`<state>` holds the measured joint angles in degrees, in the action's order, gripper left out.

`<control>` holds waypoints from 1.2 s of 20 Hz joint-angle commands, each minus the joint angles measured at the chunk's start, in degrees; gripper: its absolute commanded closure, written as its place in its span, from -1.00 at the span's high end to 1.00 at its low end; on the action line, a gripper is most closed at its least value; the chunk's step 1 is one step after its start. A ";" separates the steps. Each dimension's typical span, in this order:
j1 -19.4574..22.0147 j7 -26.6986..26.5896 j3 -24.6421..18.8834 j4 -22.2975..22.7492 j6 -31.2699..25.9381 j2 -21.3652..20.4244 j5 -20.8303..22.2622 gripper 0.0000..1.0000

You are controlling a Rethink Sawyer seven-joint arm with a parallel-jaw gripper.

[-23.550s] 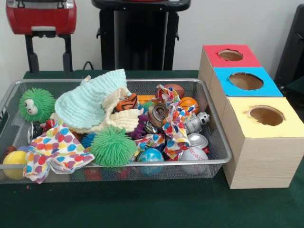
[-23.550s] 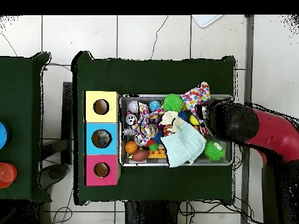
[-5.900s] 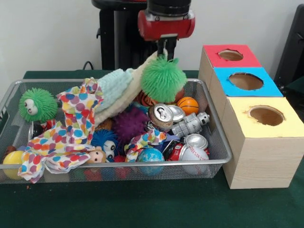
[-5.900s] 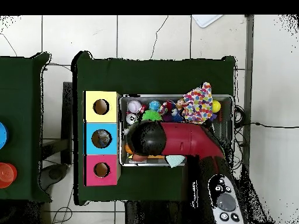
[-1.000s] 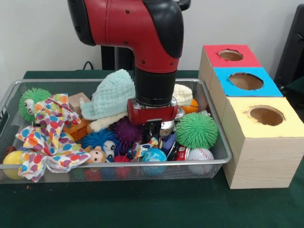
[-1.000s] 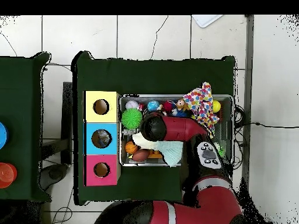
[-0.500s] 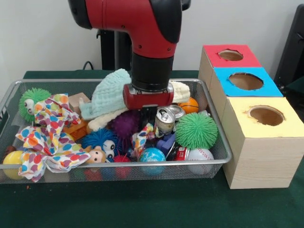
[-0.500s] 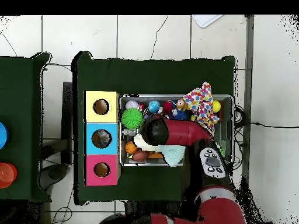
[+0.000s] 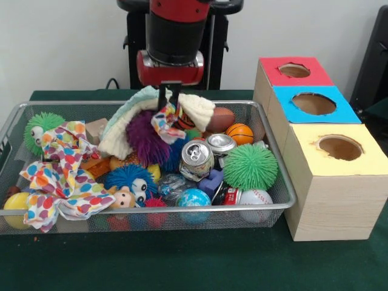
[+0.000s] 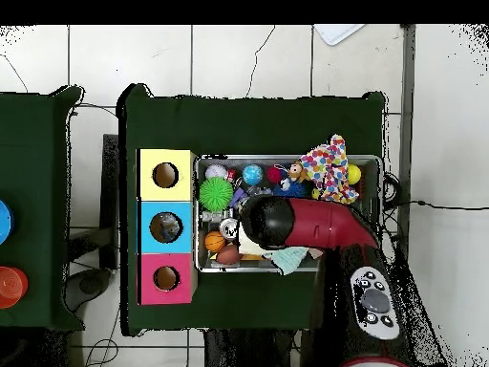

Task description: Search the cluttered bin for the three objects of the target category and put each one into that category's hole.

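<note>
While half a second ago the claw (image 9: 168, 100) sat low among the toys, now it's lifted, clenched on a spotted rag (image 9: 167, 122); soda cans (image 9: 197, 159) lie uncovered mid-bin (image 9: 274, 171), none in a hole yet.

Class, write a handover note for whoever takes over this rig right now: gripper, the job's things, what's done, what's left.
Gripper: shut on a small spotted cloth, held up over the bin.
Things: cans, balls and furry toys all lie in the bin; the three-hole box stands beside it.
Done: nothing visibly sorted.
Left: set the cloth aside, find three targets, drop each in its hole.
</note>
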<state>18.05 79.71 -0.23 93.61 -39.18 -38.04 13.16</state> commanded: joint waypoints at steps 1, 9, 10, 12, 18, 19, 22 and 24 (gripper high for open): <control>2.17 -2.12 1.35 3.02 -10.39 -2.68 4.42 -1.00; 3.82 -3.11 0.27 2.11 -10.74 -1.64 6.06 -1.00; 4.36 -3.59 -0.39 2.02 -10.66 -1.70 5.92 -1.00; 5.84 -4.86 -2.19 2.09 -9.98 -1.96 5.32 -1.00; 8.65 -6.99 -5.76 -1.19 -10.21 -2.25 4.24 -1.00; 9.38 -7.28 -7.10 -1.60 -8.88 -1.88 3.70 -1.00; 10.36 -8.87 -9.05 -3.84 -9.08 -0.51 4.34 -1.00; 10.82 -9.70 -10.06 -4.83 -8.71 -0.29 5.19 -1.00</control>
<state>27.43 79.71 -2.40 92.27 -44.48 -40.43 16.38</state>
